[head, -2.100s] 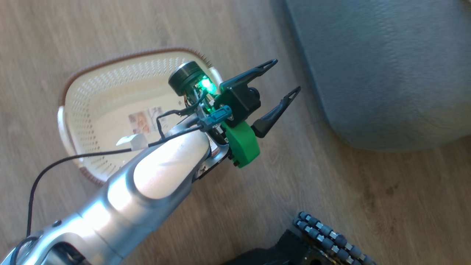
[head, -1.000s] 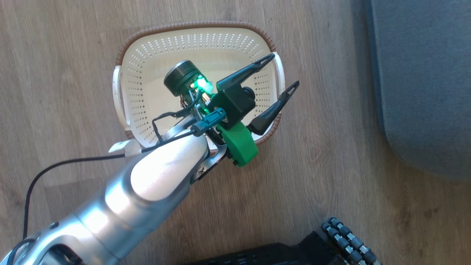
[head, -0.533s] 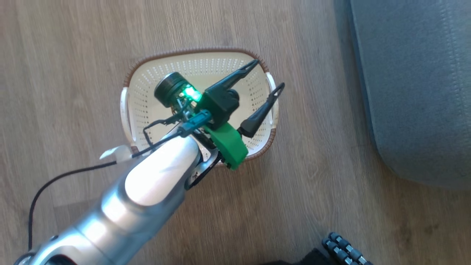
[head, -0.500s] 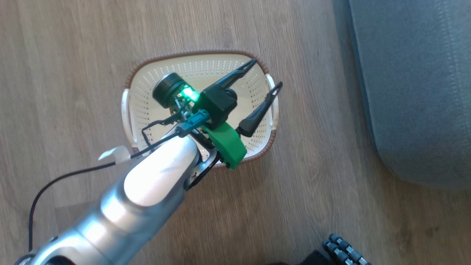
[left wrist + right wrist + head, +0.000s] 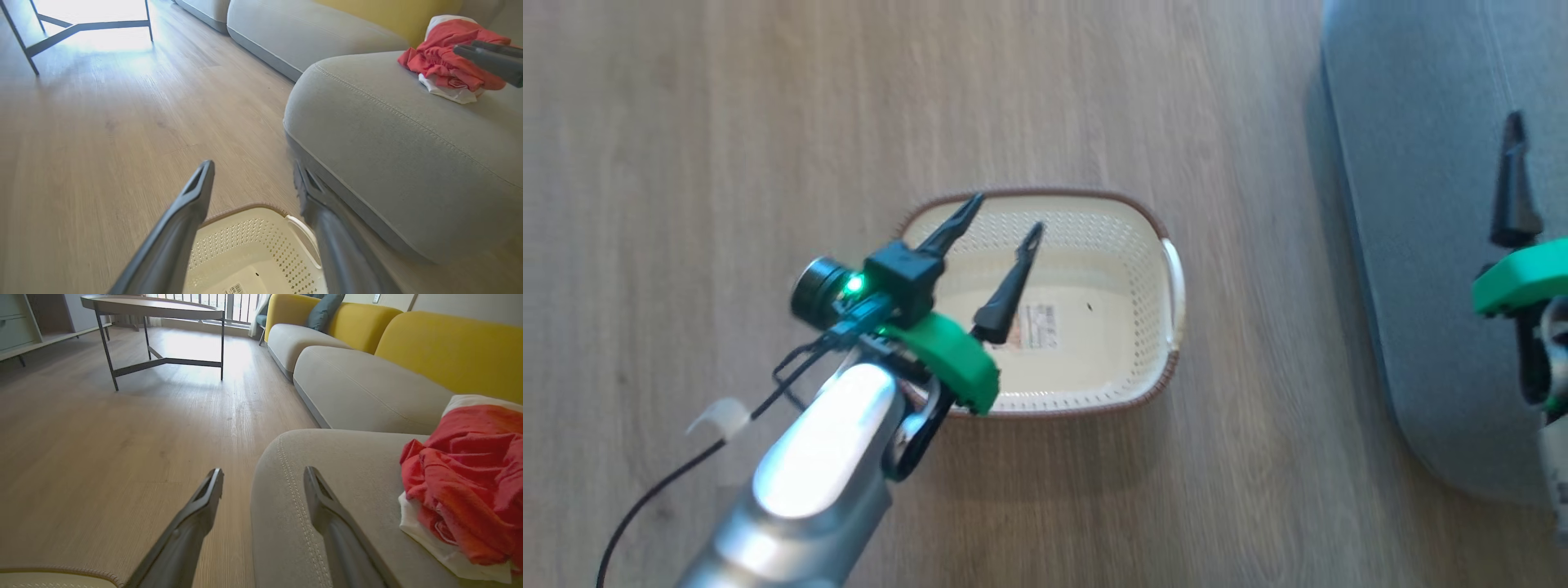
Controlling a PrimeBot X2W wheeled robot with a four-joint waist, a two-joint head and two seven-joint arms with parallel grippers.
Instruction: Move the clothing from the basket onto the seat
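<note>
The cream basket (image 5: pixel 1094 237) stands on the wood floor with nothing in it but the label on its base. My left gripper (image 5: pixel 1006 214) hovers open above the basket's left half; in the left wrist view its gripper (image 5: pixel 253 167) spreads over the basket wall (image 5: pixel 253 245). The red and white clothing (image 5: pixel 466 469) lies bunched on the grey seat (image 5: pixel 359 465). My right gripper (image 5: pixel 264 471) is open above the seat's rounded corner, left of the clothing and apart from it. One of its fingers (image 5: pixel 1513 188) shows over the seat (image 5: pixel 1413 245). The clothing (image 5: pixel 445 65) sits far back on the seat (image 5: pixel 408 155).
A round coffee table (image 5: pixel 151 306) on dark metal legs stands across the wood floor. Yellow backrests (image 5: pixel 449 347) rise behind the seat, and a second grey cushion (image 5: pixel 359 388) continues beyond it. The basket rim (image 5: pixel 61 569) is just left of the seat.
The head camera has shifted. My left gripper has drawn back toward the basket's left side, staying open. My right gripper has come into view over the seat.
</note>
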